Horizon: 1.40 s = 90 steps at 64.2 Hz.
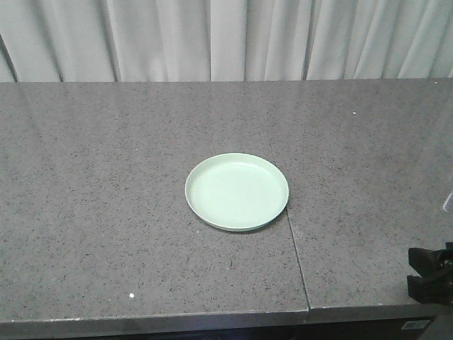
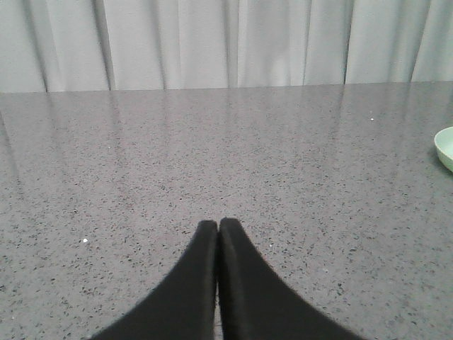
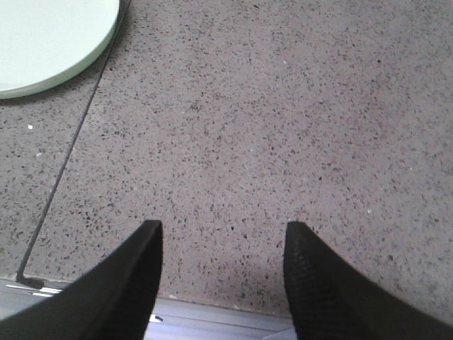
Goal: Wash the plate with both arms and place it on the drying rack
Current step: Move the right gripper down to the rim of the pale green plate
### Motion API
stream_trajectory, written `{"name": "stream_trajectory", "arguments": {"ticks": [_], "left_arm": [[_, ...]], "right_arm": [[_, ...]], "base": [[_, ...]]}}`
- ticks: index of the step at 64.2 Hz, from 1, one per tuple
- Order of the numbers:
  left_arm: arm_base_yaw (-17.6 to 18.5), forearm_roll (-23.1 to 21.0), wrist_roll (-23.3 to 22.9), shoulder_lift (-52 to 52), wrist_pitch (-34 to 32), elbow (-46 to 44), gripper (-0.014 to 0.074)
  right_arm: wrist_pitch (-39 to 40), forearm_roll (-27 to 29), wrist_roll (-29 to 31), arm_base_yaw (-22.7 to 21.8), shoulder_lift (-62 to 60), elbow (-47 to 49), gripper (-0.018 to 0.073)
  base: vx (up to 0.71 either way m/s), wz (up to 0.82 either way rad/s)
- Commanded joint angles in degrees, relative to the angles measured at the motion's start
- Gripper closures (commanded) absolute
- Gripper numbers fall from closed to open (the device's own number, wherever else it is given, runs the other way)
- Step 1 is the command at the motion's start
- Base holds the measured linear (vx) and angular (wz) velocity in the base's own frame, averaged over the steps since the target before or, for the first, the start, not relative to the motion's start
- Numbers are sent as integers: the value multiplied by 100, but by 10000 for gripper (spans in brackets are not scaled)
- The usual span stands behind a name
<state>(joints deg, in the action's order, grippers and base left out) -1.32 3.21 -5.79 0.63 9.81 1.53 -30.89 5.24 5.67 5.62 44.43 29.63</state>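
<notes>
Grey speckled stone makes the table point(image 1: 106, 212); the mint-green plate point(image 1: 237, 191) lies flat on it, about in the middle in the front view; its right edge reaches a thin seam point(image 1: 298, 255) that runs to the front edge of the table; a pale curtain point(image 1: 212, 39) hangs behind.

The left claw point(image 2: 217, 224) has its two black fingers pressed together, tip against tip, pinching no object; it hangs low over bare stone; in its own view only a small piece of the plate shows at the far right border, well apart from the fingertips.

The right claw point(image 3: 224, 228) is spread wide, with bare stone seen in the gap; it is above the front edge of the table; in its view the plate is in the upper left corner, on the other side of the seam, well apart from the fingers.

In the front view a black part of the right arm point(image 1: 430, 273) shows at the lower right corner, near the table's front edge, well to the right of the plate; the plate lies apart from both claws.
</notes>
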Motion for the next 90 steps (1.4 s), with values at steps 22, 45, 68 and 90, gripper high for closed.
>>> {"name": "stream_trajectory", "arguments": {"ticks": [22,45,68,90], "left_arm": [[43,-52,-16,91,-399,126,602],[43,-52,-16,91,-399,126,602],[43,-52,-16,91,-399,126,602],[43,-52,-16,91,-399,126,602]], "right_arm": [[665,2761,3657,-16,751,1217,160],[40,3526,4093,186,2823,3229,160],[-946,1052,445,1071,4944,5524,160],[-2321,96,-339,1063,6296,6807,160]], "base": [[0,0],[0,0],[0,0],[0,0]]}}
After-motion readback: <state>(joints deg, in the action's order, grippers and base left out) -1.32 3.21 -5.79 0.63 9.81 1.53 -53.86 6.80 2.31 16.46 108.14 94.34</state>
